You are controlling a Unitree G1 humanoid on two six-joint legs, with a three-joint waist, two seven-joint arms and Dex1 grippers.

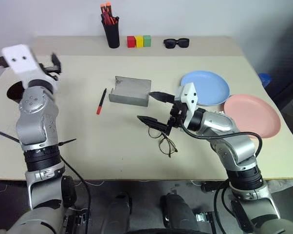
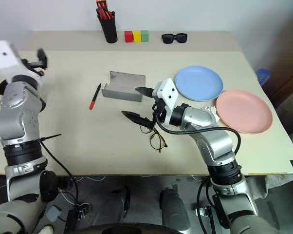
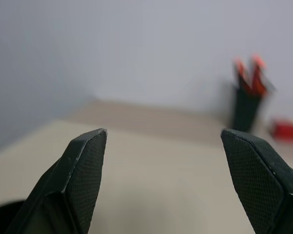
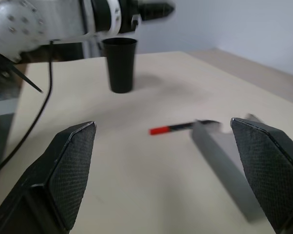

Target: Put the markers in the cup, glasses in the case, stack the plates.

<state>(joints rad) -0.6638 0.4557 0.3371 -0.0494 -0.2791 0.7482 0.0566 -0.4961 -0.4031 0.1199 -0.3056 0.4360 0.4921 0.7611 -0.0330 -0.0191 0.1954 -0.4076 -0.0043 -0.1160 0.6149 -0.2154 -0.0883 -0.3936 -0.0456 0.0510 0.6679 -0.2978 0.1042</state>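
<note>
A black marker with a red end (image 1: 101, 101) lies on the table left of the grey case (image 1: 131, 90), which stands open. The dark cup (image 4: 119, 63) stands at the table's left edge, partly hidden behind my left arm in the eye views. Above it hovers my left gripper (image 1: 54, 63), open with nothing between its fingers (image 3: 85, 170). The wire-framed glasses (image 1: 167, 144) lie just below my right gripper (image 1: 154, 108), which is open and empty and points towards the case. The blue plate (image 1: 207, 87) and the pink plate (image 1: 253, 114) lie side by side at the right.
A black pen holder with orange-capped markers (image 1: 111, 30), red, yellow and green blocks (image 1: 139, 41) and black sunglasses (image 1: 176, 43) line the far edge. A blue object (image 1: 264, 78) shows beyond the table's right side.
</note>
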